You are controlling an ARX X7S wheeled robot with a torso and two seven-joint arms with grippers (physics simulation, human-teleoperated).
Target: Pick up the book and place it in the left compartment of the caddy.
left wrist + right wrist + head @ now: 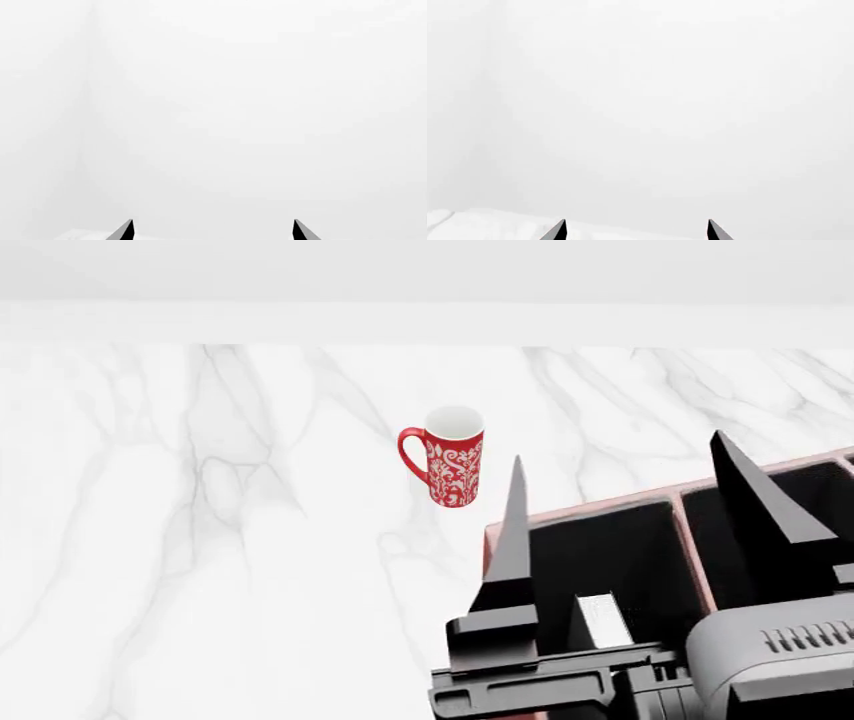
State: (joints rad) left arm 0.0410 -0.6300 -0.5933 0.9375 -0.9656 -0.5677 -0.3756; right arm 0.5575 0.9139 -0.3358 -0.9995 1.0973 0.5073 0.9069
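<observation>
Though I look for the book, I cannot make it out for sure. Low in the left compartment (601, 550), just behind the robot's hand, there is a small pale strip beside a dark wedge. It may be page edges, but I cannot tell.

That compartment is the long, deep, black one on the left side of the caddy (587, 508). The caddy sits at the near right of the table (200, 540). It has a pale pink rim, and a pink wall splits the long part from the shorter parts on the right. Much of the box is hidden by the arm.

The right gripper (619, 450) hangs over the caddy, near its front. Its two dark pointed fingers (514, 530) are spread wide apart, one over the left rim and one over the right parts. They hold nothing. In the right wrist view, the same gripper (637, 231) shows only two black tips, far apart, with a white wall beyond them.

The left gripper (213, 231) shows only in its own wrist view. Its tips are spread too, with nothing between them, and it faces a plain white wall.

A red mug (451, 458) with white swirls stands upright on the white marble table, past the caddy's far left corner and not touching it. Its handle points left.
</observation>
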